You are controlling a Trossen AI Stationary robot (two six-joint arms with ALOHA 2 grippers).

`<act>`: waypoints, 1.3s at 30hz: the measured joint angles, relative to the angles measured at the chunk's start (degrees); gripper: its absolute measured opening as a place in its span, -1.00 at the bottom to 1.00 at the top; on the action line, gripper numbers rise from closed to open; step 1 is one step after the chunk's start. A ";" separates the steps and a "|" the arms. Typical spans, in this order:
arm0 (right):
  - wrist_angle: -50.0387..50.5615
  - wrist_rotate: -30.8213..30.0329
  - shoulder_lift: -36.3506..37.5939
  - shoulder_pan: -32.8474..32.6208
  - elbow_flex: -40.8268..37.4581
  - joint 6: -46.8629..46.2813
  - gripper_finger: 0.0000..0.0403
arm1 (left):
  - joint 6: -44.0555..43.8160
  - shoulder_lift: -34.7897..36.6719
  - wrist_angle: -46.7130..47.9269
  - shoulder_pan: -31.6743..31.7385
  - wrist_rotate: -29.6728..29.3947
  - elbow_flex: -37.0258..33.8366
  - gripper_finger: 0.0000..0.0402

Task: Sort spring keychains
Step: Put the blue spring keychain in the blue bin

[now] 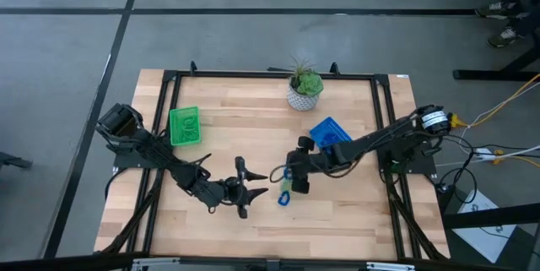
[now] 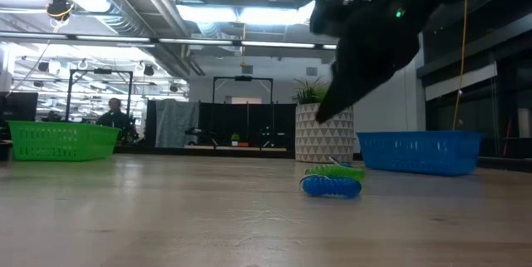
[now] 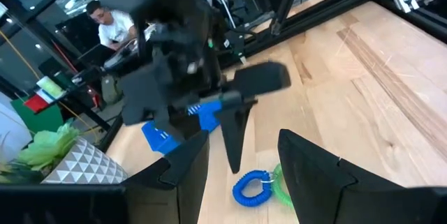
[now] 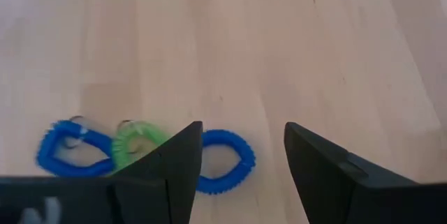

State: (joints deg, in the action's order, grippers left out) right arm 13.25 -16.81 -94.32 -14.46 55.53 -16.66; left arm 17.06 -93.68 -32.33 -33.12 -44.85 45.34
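Blue keychains (image 4: 223, 161) and a green one (image 4: 137, 144) lie unsorted below the right gripper (image 4: 237, 158), fingers apart. Left gripper (image 1: 253, 188) waits nearby, also spread; sorting remains.

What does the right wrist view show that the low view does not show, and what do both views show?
Only the right wrist view: two separate blue spring keychains with a green spring keychain between them, and the right tool, open, over the bare wood.

Only the low view: the green tray, the blue tray, the potted plant, and a person in the room behind.

Both: blue and green keychains lying together on the wooden table.
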 joint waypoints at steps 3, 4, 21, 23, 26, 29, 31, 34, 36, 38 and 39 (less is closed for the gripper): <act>0.17 0.35 -1.37 1.34 0.00 -0.09 0.00 | 0.00 0.01 0.01 -0.02 -0.01 0.00 -0.16; 0.47 0.38 -1.91 1.73 0.00 -0.13 0.00 | 0.02 0.03 0.03 -0.02 -0.01 0.00 -0.16; 3.43 6.93 -7.68 4.13 0.00 -1.19 0.00 | 0.01 0.08 0.86 -0.02 -0.04 0.00 -0.16; 3.82 6.01 -7.69 4.13 0.00 -1.36 0.00 | 0.00 0.08 0.86 -0.02 -0.06 0.00 -0.16; 4.14 3.07 -7.76 4.13 -0.02 -1.63 0.00 | 0.00 0.08 0.86 -0.02 -0.05 0.00 -0.16; 4.78 0.26 -7.76 4.14 -0.02 -2.45 0.00 | 0.00 0.08 0.86 -0.02 -0.05 0.00 -0.16; 5.24 -0.47 -7.76 4.17 -0.02 -2.43 0.00 | 0.00 0.08 0.86 -0.02 -0.05 0.00 -0.16; 5.50 -0.62 -7.76 4.19 -0.02 -2.41 -0.07 | 0.00 0.08 0.86 -0.02 -0.05 0.00 -0.16; 5.46 -0.62 -7.76 4.22 -0.02 -2.37 -0.17 | -0.01 0.08 0.86 -0.02 -0.05 0.00 -0.16; 5.42 -0.56 -7.76 4.50 -0.02 -2.02 -0.28 | -0.02 0.08 0.86 -0.02 -0.05 0.00 -0.16; 5.41 -0.56 -7.76 4.72 -0.02 -2.01 -0.34 | -0.02 0.08 0.86 -0.02 -0.05 0.00 -0.16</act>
State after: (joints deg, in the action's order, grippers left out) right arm 18.65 -17.37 -102.08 -9.74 55.51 -18.68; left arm 17.04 -93.60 -31.46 -33.15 -44.91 45.34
